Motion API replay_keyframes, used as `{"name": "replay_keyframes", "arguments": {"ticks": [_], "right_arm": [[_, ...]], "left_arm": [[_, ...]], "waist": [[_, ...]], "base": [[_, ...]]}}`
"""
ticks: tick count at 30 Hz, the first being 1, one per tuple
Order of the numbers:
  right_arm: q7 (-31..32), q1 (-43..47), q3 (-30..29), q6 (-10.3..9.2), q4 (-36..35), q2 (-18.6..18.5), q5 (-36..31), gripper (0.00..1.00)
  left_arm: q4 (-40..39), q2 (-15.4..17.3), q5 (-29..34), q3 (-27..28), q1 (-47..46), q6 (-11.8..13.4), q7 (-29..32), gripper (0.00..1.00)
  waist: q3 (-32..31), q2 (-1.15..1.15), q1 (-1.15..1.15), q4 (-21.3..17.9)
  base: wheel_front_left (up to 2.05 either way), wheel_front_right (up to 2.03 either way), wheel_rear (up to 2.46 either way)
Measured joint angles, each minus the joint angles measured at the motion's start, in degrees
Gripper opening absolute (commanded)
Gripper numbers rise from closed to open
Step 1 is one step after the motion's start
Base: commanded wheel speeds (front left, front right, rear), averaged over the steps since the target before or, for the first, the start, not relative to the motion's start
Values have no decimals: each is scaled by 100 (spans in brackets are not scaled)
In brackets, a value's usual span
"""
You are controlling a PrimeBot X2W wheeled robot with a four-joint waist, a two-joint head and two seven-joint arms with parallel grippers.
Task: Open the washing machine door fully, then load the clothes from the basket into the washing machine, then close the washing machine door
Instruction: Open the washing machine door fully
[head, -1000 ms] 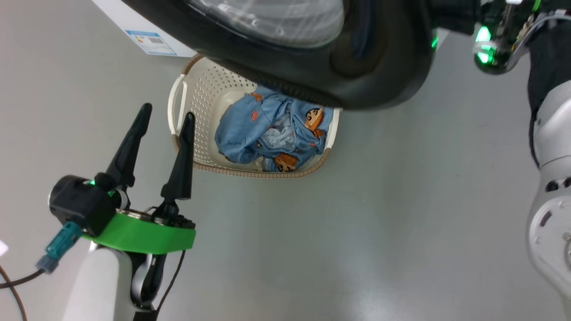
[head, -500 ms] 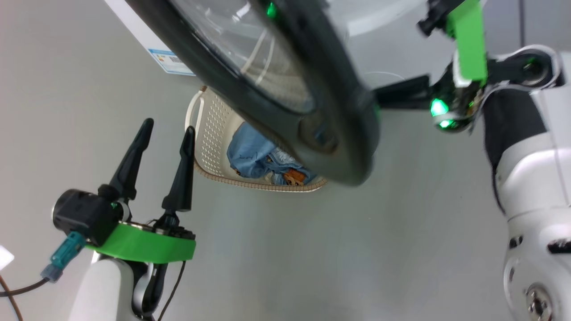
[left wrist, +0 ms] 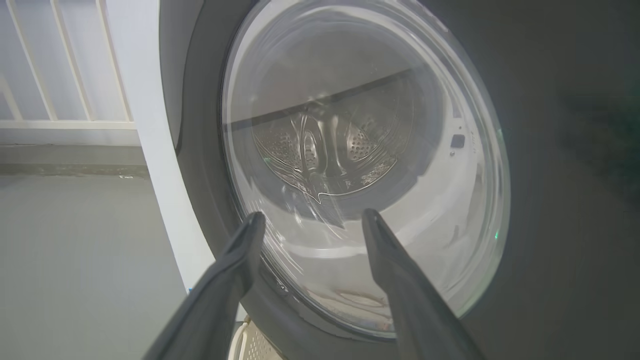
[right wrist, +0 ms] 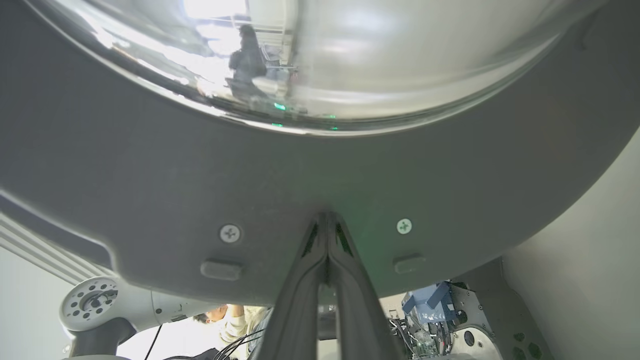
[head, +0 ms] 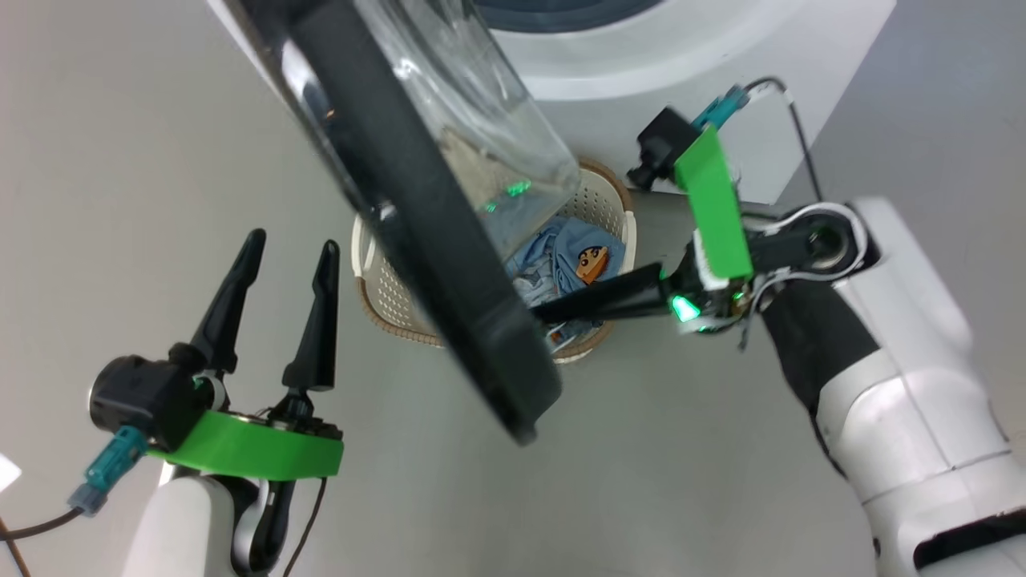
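Round glossy black-rimmed, glass-bowled washing machine door (head: 417, 216): swung out from the white front-loading washing machine (head: 681, 72). Behind the door: right hand (head: 547, 310), fingers pressed shut, tips against its inner rim. Before the door: left hand (head: 292, 240), fingers spread, holding nothing. Under the door, on the grey floor (head: 721, 481): cream perforated plastic basket (head: 385, 296) holding light blue printed clothes (head: 573, 252).

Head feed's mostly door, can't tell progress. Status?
Right pincer shut, tips at washing machine door rim. Left pincer open, empty. Clothes in basket, door overhanging it.
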Motion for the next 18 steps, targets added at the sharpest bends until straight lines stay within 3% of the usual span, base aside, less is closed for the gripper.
{"name": "replay_keyframes", "arguments": {"ticks": [9, 18], "right_arm": [[-636, 241, 985, 0, -90, -5, 740, 0], [-1282, 249, 1384, 0, -59, -9, 1170, 0]], "left_arm": [[58, 0, -40, 67, 20, 0, 0, 100], [75, 0, -41, 105, 91, 0, 0, 100]], "waist": [[-106, 0, 0, 31], [-162, 0, 0, -20]], "base": [[0, 0, 0], [0, 0, 0]]}}
